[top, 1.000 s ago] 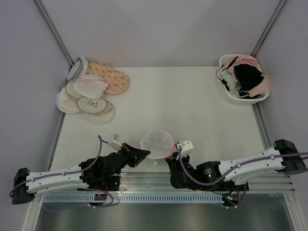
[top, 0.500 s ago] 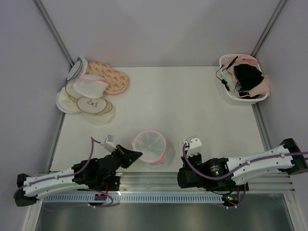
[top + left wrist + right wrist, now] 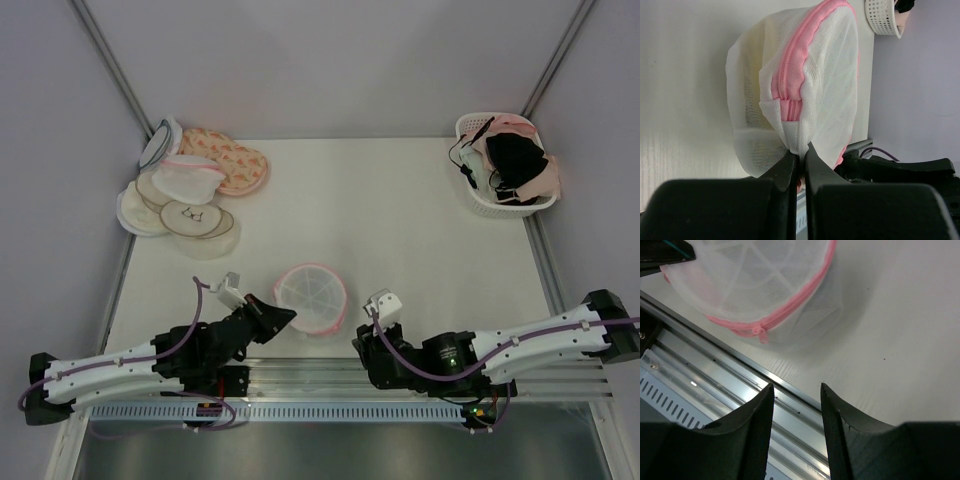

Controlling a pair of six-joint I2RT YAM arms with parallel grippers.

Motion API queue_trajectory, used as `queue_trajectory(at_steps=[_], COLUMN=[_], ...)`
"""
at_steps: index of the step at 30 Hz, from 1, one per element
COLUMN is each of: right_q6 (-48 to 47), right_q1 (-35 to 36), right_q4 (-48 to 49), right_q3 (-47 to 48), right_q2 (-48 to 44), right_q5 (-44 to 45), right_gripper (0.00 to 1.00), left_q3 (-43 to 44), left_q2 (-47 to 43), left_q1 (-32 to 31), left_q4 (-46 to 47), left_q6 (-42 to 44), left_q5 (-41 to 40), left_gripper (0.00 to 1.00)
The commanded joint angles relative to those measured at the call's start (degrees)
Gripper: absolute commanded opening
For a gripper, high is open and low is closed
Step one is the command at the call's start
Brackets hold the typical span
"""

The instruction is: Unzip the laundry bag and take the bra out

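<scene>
Looks featherlight and floppy, that laundry bag (image 3: 311, 298), parked at the near edge of the table (image 3: 400, 220) between both arms. Left gripper (image 3: 801, 155) pinched tight on a mesh fold, right gripper (image 3: 796, 390) spread and empty. Probably best to grab the pink zipper pull (image 3: 760, 332) (stretchy, slippery mesh otherwise).

table (image 3: 400, 230): we saw a plain white top | near edge: laundry bag (image 3: 311, 299) sat there, pink zip round the rim | back-left: messy heap of flat pouches (image 3: 185, 195) | back-right: white basket (image 3: 487, 208) stuffed with bras (image 3: 515, 155)
</scene>
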Motion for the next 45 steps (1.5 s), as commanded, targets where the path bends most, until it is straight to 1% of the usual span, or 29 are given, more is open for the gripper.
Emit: queue_trajectory(at_steps=[1,5,8,13,18,21,22,25,30,32,37,40,43,44,45], right_q6=[-6.80,-10.58,-13.04,-16.21,-19.64,-20.69,-20.78,-20.87,-19.56,-18.33,-15.51,-15.07,-15.25,-15.33,-15.51], right_q1=[-0.08,-1.40,-3.41,-7.28,-12.03,-13.00,-13.00,-13.00,-13.00,-13.01,-13.01,-13.00,-13.00,-13.00,-13.00], right_q4=[13.77,21.14,24.32,26.35,24.69,22.84,21.88,18.72,12.57,8.00,-4.03,-6.43,-6.87,-6.70,-5.65], right_q3=[-0.80,-0.63,-0.28,0.34,1.22,2.18,2.27,2.71,2.54,3.41,7.36,7.99,7.46,7.29,6.67], right_q2=[2.78,6.38,9.11,12.80,14.82,14.04,13.60,11.32,5.96,4.38,4.54,5.33,5.86,5.95,6.04], right_q5=[-1.10,-3.91,-6.72,-9.27,-8.14,-7.25,-7.17,-7.17,-8.31,-8.40,-7.52,-7.34,-8.30,-8.66,-9.70], right_gripper=[0.48,0.47,0.47,0.45,0.41,0.29,0.17,0.01,0.00,0.00,0.01,0.00,0.00,0.00,0.01], left_q3=[1.77,1.42,1.24,0.54,0.27,0.27,0.18,-0.25,-0.17,0.36,3.34,5.18,6.33,6.60,7.30], left_q2=[-0.55,-1.61,-1.26,-0.91,-1.26,-1.43,-1.52,-1.44,-0.91,-1.08,-2.22,-1.96,0.31,1.19,4.07], left_q1=[0.23,0.32,0.23,0.32,0.23,0.32,0.32,0.23,0.32,0.32,0.32,0.32,0.32,0.41,0.41], left_q4=[3.05,3.49,4.19,5.78,6.04,5.95,5.95,5.87,3.85,1.39,-3.18,-3.89,-0.30,4.06,6.02], left_q6=[2.69,2.52,2.43,2.17,2.34,2.96,3.04,2.96,3.22,3.75,7.08,10.68,14.90,16.56,19.45], left_q5=[1.10,2.51,3.56,5.50,6.64,6.99,7.08,7.26,7.17,5.77,1.73,-1.44,-3.20,-3.12,-2.85], left_gripper=[0.02,0.02,0.02,0.02,0.02,0.02,0.02,0.02,0.02,0.02,0.02,0.02,0.02,0.02,0.02])
